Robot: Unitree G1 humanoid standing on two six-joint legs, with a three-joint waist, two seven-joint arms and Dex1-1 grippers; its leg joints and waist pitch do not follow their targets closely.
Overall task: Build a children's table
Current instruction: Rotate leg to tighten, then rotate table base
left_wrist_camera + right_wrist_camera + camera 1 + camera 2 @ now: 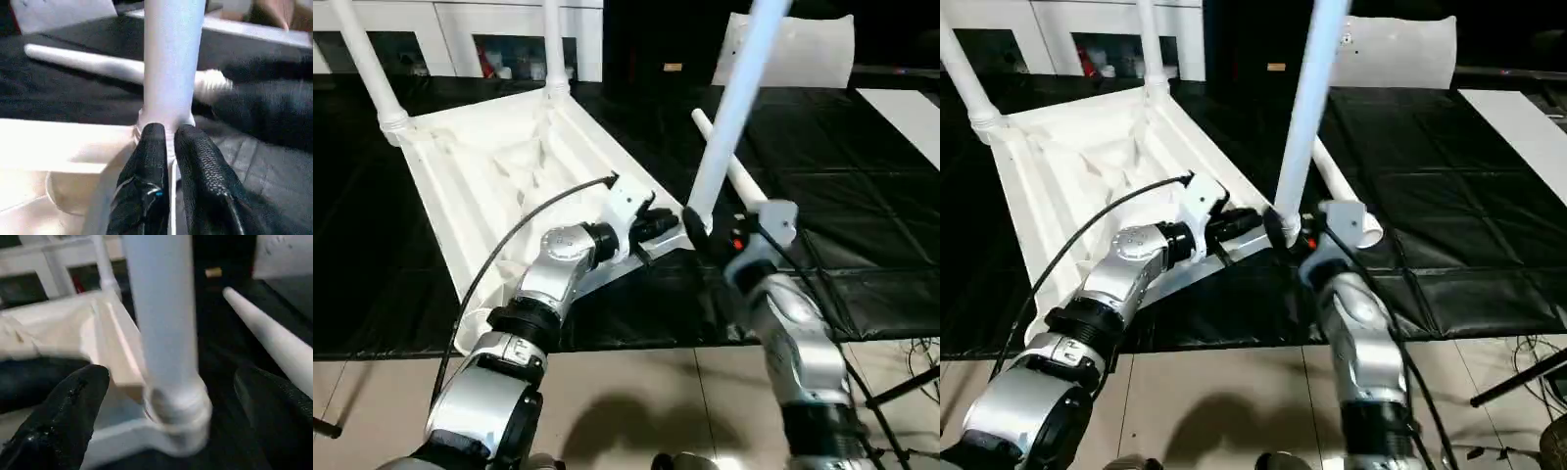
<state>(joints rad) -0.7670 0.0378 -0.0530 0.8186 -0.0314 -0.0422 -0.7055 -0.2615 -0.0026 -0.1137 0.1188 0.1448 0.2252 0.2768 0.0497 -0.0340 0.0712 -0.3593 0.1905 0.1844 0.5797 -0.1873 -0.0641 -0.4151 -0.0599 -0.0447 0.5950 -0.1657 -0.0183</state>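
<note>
**Third leg going in, one still on the mat**

So the tabletop [499, 166] is lying upside down on the black mat [862, 196], ribbed side up, which makes sense since that's the only way the corner sockets face up to take legs. Two legs already stand in the far corners [372, 73] [552, 49]. A third leg [729, 117] stands upright in the near corner socket [178, 418]. The fourth leg [734, 176] lies on the mat just behind it, close by for later (my guess).

The left gripper [168, 147] has its fingers nearly together, near the base of that third leg but not touching it. The right gripper [166, 396] is spread wide on either side of the leg, not touching it, so to me it looks let go.
</note>
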